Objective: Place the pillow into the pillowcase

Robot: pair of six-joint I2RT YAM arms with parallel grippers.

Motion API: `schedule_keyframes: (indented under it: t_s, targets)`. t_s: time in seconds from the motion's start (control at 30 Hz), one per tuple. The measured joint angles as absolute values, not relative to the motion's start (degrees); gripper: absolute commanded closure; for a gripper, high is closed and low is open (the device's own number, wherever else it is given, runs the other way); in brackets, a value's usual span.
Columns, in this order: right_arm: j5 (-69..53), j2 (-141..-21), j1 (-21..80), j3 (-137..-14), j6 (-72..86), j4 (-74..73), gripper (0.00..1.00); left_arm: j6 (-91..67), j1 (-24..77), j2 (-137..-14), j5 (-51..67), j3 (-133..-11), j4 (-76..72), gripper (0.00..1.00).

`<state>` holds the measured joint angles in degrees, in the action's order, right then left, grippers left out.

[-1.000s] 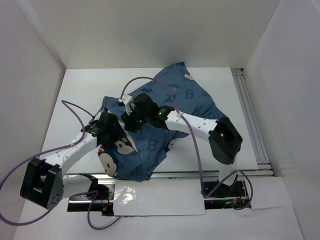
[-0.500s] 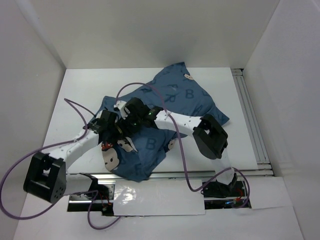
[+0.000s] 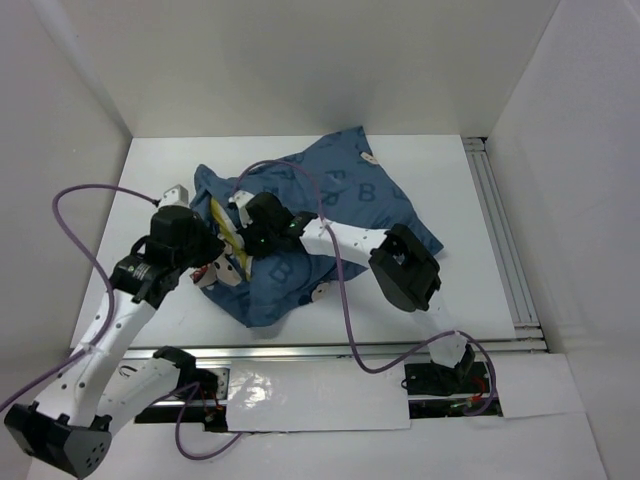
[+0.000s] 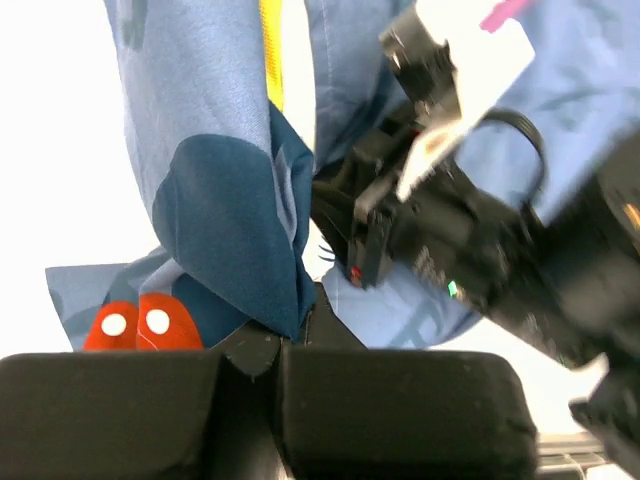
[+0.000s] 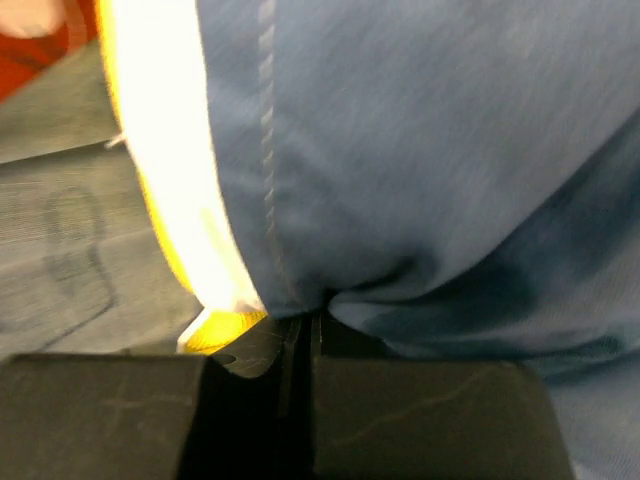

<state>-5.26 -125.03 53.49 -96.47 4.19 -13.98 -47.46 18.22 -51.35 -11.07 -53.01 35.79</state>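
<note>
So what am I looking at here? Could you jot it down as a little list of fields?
pillowcase: blue, printed, crumpled on the white table
pillow: mostly covered by the pillowcase; a white and yellow edge shows at its opening
left gripper: shut on the pillowcase fabric
right gripper: shut on the pillowcase fabric beside the pillow's edge
task: pillow not fully in

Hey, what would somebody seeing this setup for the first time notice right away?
The rumpled blue pillowcase fills the middle of the white table, both arms bent over its left end. There the left gripper and right gripper are each shut on blue fabric, and a yellow-edged white strip of the pillow peeks out beside them.
</note>
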Motion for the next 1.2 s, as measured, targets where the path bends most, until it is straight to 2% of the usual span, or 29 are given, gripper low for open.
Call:
schedule_keyframes:
  t_s: [0.17, 0.27, 0.3, 0.33, 0.37, 0.4, 0.43, 0.47, 0.5, 0.73, 0.77, 0.83, 0.87, 0.93, 0.97, 1.0, 1.1, 1.2]
  targets:
    - [-14.20, -124.99, 51.79, -97.17, 6.59, -10.46, 1.00, -41.39, 17.69, -48.47, -7.07, -55.55, 36.07, 0.98]
    - [-18.70, -124.88, 51.05, -96.53, 6.26, -9.56, 1.00, -39.31, 17.67, -52.25, -5.28, -56.69, 35.55, 0.72]
    - [-20.12, -124.84, 50.83, -95.92, 6.04, -9.34, 1.00, -39.24, 17.67, -54.35, -4.47, -57.10, 34.65, 0.57]
    - [-21.12, -124.84, 50.78, -95.26, 5.69, -9.41, 0.97, -38.92, 17.67, -56.34, -3.73, -57.67, 33.28, 0.47]
    - [-21.93, -124.84, 50.76, -94.30, 5.13, -9.34, 0.92, -39.11, 17.72, -58.41, -3.36, -58.46, 32.18, 0.39]
    - [-22.55, -124.81, 50.65, -93.47, 4.56, -9.39, 0.82, -39.24, 17.74, -60.34, -3.20, -59.18, 31.29, 0.33]
    - [-23.51, -124.44, 50.35, -92.92, 4.27, -9.34, 0.77, -39.35, 17.78, -61.73, -3.44, -59.81, 31.22, 0.10]
    - [-24.49, -123.85, 50.04, -92.40, 3.86, -9.13, 0.73, -39.27, 17.82, -62.67, -4.12, -60.20, 31.44, 0.00]
    - [-25.17, -123.04, 49.82, -91.79, 3.53, -9.02, 0.67, -40.21, 17.82, -63.31, -5.30, -60.49, 31.97, 0.00]
    - [-26.15, -111.35, 49.43, -85.65, 2.63, -9.85, 0.57, -42.50, 17.67, -61.08, -15.68, -62.46, 37.10, 0.00]
    - [-26.11, -109.56, 49.43, -85.21, 2.48, -9.91, 0.49, -42.63, 17.30, -60.69, -16.95, -62.70, 37.63, 0.00]
    - [-26.17, -106.59, 49.43, -84.71, 1.78, -9.98, 0.44, -43.55, 15.77, -60.53, -18.81, -63.37, 38.70, 0.00]
    - [-26.17, -105.41, 49.45, -84.71, 1.28, -10.00, 0.44, -43.88, 14.46, -60.99, -19.51, -63.55, 38.96, 0.00]
    - [-25.85, -104.27, 49.87, -84.75, 0.19, -10.15, 0.44, -44.25, 11.51, -62.83, -19.66, -63.66, 39.44, 0.07]
    - [-25.54, -104.16, 50.06, -84.86, -0.32, -10.33, 0.49, -44.45, 10.28, -63.99, -19.44, -63.64, 39.62, 0.14]
    - [-25.23, -104.40, 50.41, -84.97, -1.10, -10.74, 0.54, -44.95, 9.02, -65.36, -18.87, -63.48, 39.59, 0.16]
    - [-24.03, -106.45, 52.49, -86.30, -2.87, -13.41, 0.63, -45.28, 7.20, -68.55, -17.67, -62.13, 39.33, 0.16]
    - [-22.76, -110.98, 55.24, -90.45, -3.81, -16.47, 0.65, -45.45, 5.67, -69.87, -16.36, -60.20, 39.48, 0.16]
